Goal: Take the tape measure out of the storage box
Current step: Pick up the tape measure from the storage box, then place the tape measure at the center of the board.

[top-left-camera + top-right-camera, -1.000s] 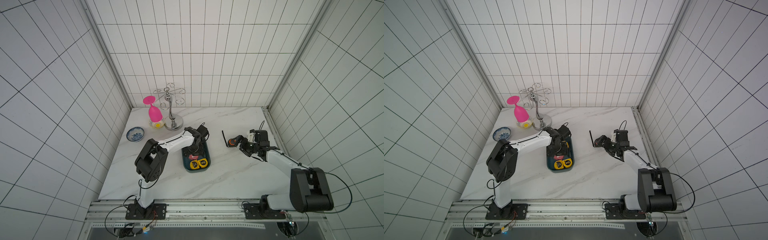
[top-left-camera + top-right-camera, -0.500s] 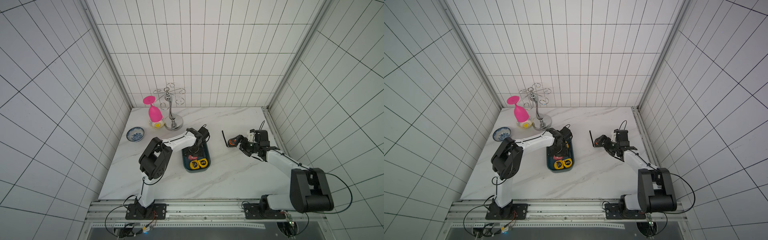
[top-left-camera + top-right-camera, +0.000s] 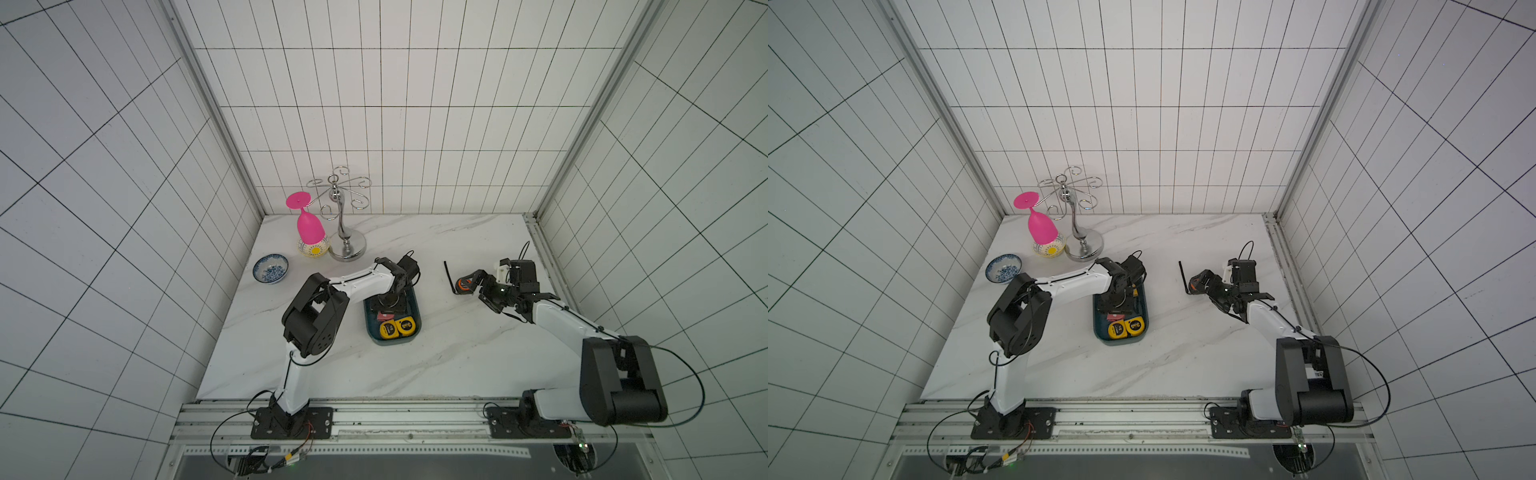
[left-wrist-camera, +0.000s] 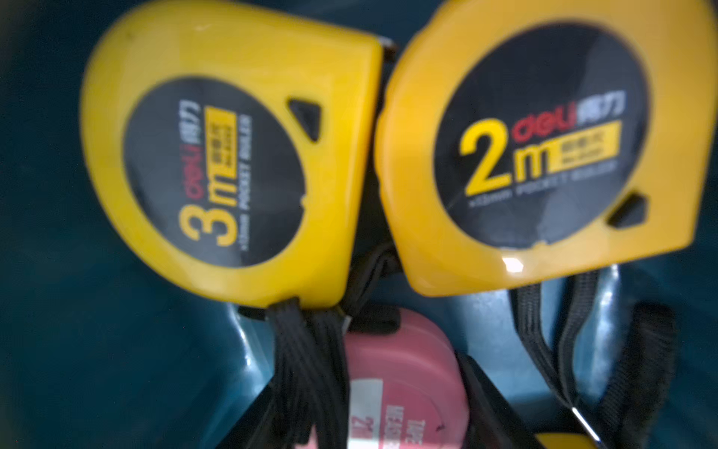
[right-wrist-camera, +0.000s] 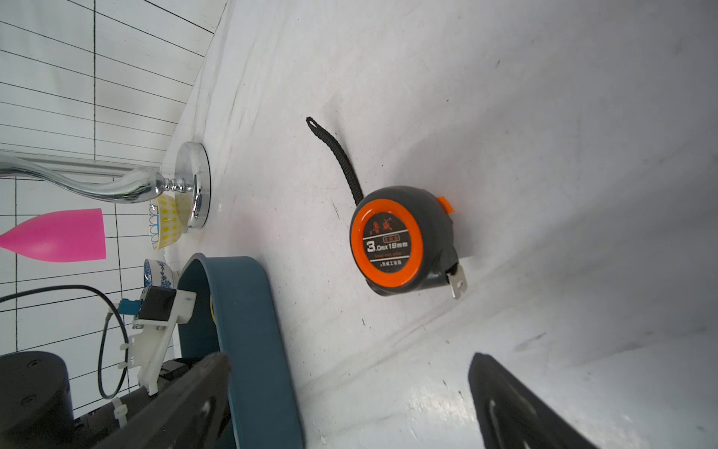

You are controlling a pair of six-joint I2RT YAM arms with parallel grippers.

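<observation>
The storage box point(image 3: 392, 340), a dark teal tray, lies mid-table in both top views. In it are several yellow tape measures point(image 4: 217, 171) point(image 4: 544, 136) and a pink tape measure point(image 4: 404, 381). My left gripper point(image 4: 369, 420) reaches down into the box point(image 3: 1121, 340), shut on the pink tape measure, with a black strap caught against one finger. An orange-and-grey tape measure point(image 5: 400, 241) lies on the table outside the box, right of it point(image 3: 464, 286). My right gripper point(image 5: 349, 388) stands open just short of that one, touching nothing.
At the back left a blue-and-white bowl point(image 3: 270, 268), a pink glass point(image 3: 309, 226) upside down on a yellow patterned bowl point(image 3: 312, 248), and a chrome rack point(image 3: 345, 241). Tiled walls close the table's left, back and right.
My left gripper's jaws have closed in on the pink tape measure, and the left arm's elbow has shifted. The right arm and the orange tape measure have not moved.
</observation>
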